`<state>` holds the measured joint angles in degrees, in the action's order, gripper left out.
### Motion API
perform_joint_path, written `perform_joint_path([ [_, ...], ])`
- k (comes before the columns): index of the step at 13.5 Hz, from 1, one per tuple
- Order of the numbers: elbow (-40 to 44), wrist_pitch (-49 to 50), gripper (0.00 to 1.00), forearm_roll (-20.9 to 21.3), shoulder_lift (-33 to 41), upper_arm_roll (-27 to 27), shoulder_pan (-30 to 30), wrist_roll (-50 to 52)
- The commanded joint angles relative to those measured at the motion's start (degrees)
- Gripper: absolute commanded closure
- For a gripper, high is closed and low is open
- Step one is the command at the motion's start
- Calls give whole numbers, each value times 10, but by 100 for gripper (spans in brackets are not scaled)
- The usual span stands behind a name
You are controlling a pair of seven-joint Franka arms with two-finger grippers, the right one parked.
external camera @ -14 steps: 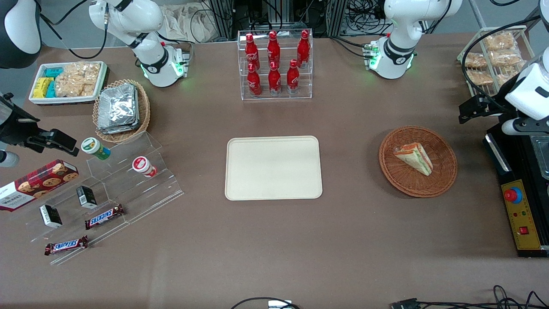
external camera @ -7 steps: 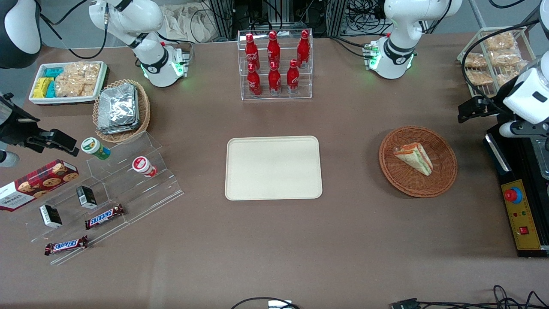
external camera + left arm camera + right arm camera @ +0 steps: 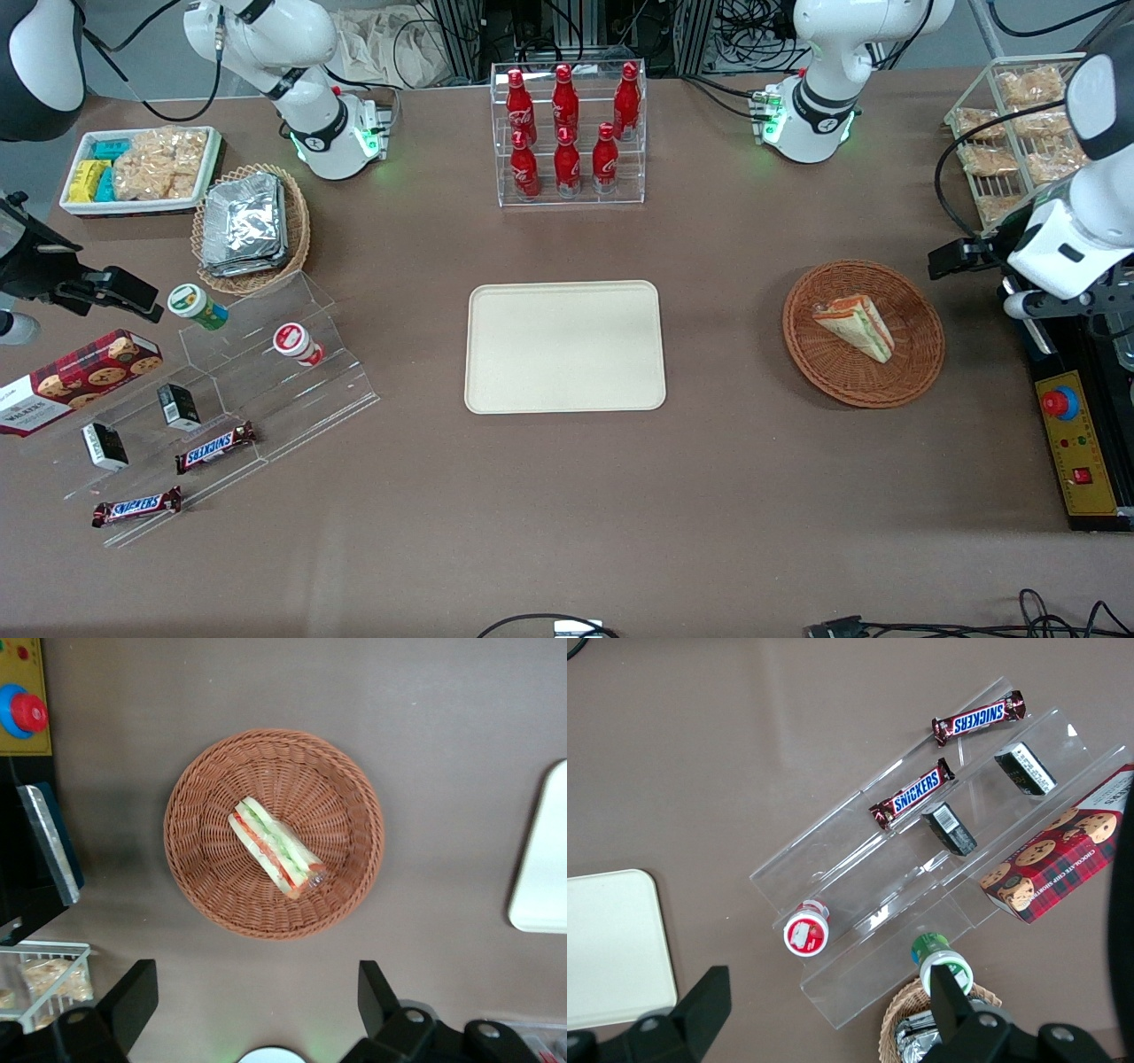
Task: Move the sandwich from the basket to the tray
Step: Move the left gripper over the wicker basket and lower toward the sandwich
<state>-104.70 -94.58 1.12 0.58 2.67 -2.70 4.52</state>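
The sandwich, a clear-wrapped wedge with green, orange and red layers, lies on its side in the round brown wicker basket. The cream tray sits bare at the table's middle; its rounded edge shows in the left wrist view. My gripper hangs high above the table beside the basket, toward the working arm's end. It is open, with bare table between its black fingers. The arm's white wrist shows next to the basket in the front view.
A black control box with a red button and a wire rack of snack bags stand close to the working arm. A cola bottle rack stands farther from the camera than the tray. Toward the parked arm lie an acrylic stand and a foil-pack basket.
The working arm has swung in toward the basket and closer to the front camera. Sandwich, basket and tray have not moved.
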Motion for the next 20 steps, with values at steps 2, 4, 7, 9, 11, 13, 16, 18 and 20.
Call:
perform_joint_path([
  [2, -154, -116, 0, 5, 66, -3, -1, 72],
  [4, -213, -184, 0, 6, 69, -3, -1, 104],
  [7, -255, -257, 0, 6, 56, -3, 0, 169],
  [9, -280, -300, 0, 7, 46, -3, 0, 201],
  [11, -300, -342, 0, 7, 36, -3, 1, 228],
  [13, -303, -366, 0, 7, 15, -2, 6, 258],
  [16, -318, -407, 0, 7, -11, 1, 9, 290],
  [18, -336, -437, 0, 7, -22, 1, 9, 298],
  [20, -361, -471, 0, 7, -25, 1, 9, 300],
])
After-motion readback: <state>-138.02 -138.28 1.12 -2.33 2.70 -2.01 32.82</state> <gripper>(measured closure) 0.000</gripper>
